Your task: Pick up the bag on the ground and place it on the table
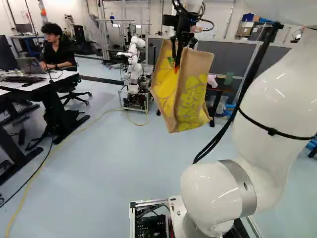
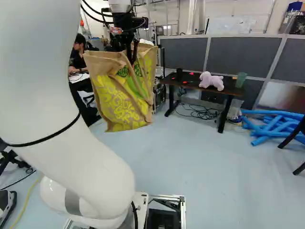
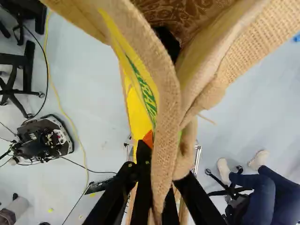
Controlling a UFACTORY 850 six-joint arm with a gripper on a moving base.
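The tan-and-yellow woven bag is clamped by the black two-fingered gripper; slippage may be caused by swinging.

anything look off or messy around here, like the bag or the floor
The bag hangs askew from the pincer, pinched by fabric near its open top. On the floor, cables lie tangled under the black table and blue tubes are heaped loosely beside it. I see no spill or obvious damage.
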